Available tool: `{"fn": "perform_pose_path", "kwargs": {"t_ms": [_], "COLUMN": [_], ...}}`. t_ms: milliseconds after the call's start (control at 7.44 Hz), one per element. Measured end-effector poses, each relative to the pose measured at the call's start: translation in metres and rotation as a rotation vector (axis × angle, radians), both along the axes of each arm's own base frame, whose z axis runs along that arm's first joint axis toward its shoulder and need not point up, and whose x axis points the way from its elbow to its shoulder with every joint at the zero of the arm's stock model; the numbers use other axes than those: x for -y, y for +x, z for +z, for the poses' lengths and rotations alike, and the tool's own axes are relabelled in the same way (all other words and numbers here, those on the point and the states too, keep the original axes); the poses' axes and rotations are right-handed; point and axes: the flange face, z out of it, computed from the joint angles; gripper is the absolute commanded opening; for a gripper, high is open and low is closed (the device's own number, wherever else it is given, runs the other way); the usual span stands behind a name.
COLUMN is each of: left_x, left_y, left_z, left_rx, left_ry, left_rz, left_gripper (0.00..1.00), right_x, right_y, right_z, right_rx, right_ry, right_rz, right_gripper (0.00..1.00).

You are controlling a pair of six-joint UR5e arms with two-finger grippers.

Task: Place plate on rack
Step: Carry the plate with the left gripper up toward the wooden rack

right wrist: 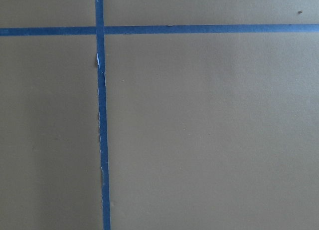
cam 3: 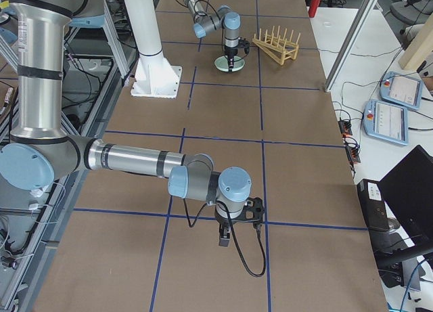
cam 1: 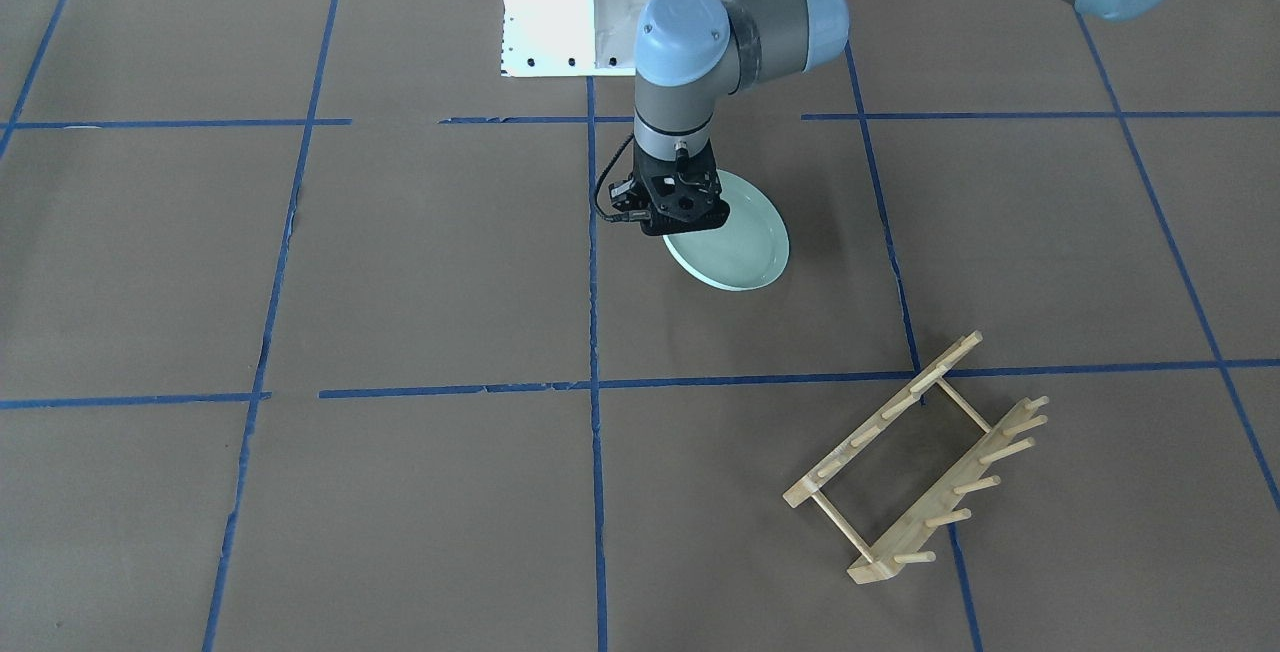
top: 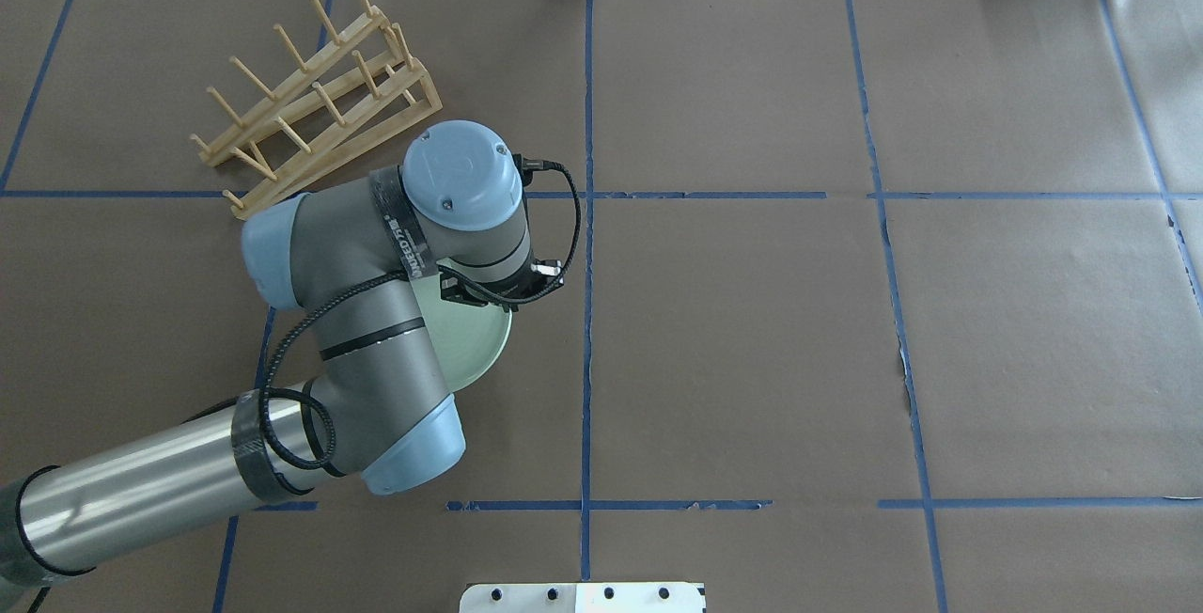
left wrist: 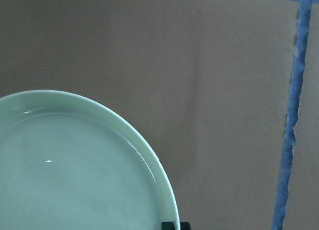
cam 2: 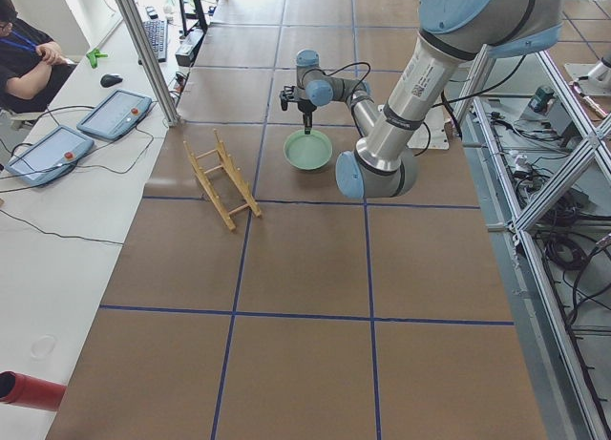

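Note:
The pale mint-green plate (cam 1: 745,250) hangs just above the brown table, partly under my left wrist. It also shows in the overhead view (top: 473,350) and the left wrist view (left wrist: 75,175). My left gripper (cam 1: 684,224) points down at the plate's edge nearest the table's middle. In the left wrist view its fingertips (left wrist: 168,225) sit close together on either side of the rim, shut on it. The bamboo rack (cam 1: 915,462) stands apart from the plate, toward the table's far left (top: 315,91). My right gripper (cam 3: 226,236) hangs over bare table; I cannot tell whether it is open or shut.
Blue tape lines (cam 1: 592,382) split the brown table into squares. The white robot base (cam 1: 575,2) stands at the robot's edge. A side desk with tablets (cam 2: 115,114) and a seated person (cam 2: 24,49) lies beyond the rack's side of the table.

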Motion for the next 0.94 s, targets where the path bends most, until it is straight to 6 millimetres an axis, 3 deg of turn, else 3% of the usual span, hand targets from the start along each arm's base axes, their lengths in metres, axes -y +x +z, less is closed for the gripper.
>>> {"fn": "perform_pose_path", "kwargs": {"t_ms": [269, 672, 806, 940], "left_x": [0.021, 0.053, 0.054, 0.054], "left_y": [-0.087, -0.226, -0.257, -0.274], "left_z": [-0.041, -0.088, -0.095, -0.091], "left_rx": [-0.033, -0.151, -0.212, -0.282], "left_ry": [0.022, 0.128, 0.185, 0.238], "left_rz": [-0.100, -0.293, -0.336, -0.365], "left_gripper": [0.00, 0.00, 0.00, 0.00], "right_x": [0.000, 0.000, 0.000, 0.000], "right_y": [0.000, 0.000, 0.000, 0.000], "right_z": [0.000, 0.000, 0.000, 0.000], "right_rx": [0.000, 0.000, 0.000, 0.000], "right_ry": [0.000, 0.000, 0.000, 0.000], "right_rz": [0.000, 0.001, 0.000, 0.000], "right_gripper": [1.00, 1.00, 1.00, 1.00]}}
